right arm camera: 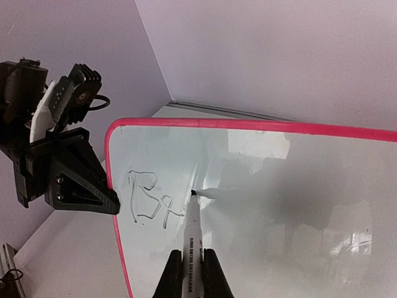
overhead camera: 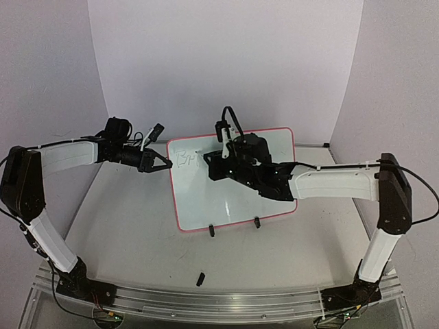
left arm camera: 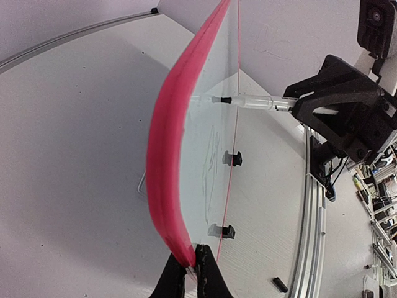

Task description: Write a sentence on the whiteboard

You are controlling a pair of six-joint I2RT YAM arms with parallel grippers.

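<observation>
**Top view:** whiteboard stands mid-table on two black clip feet. Left gripper clenched on board's left frame edge. Right gripper over board's upper left, beside sentence, only "Br" legible. Small black cap lies on table near arm bases.

**Left wrist:** fingers pinch red frame; marker points at board face.

**Right wrist:** jaws clamped around marker barrel, tip touching board just right of "Br".
</observation>
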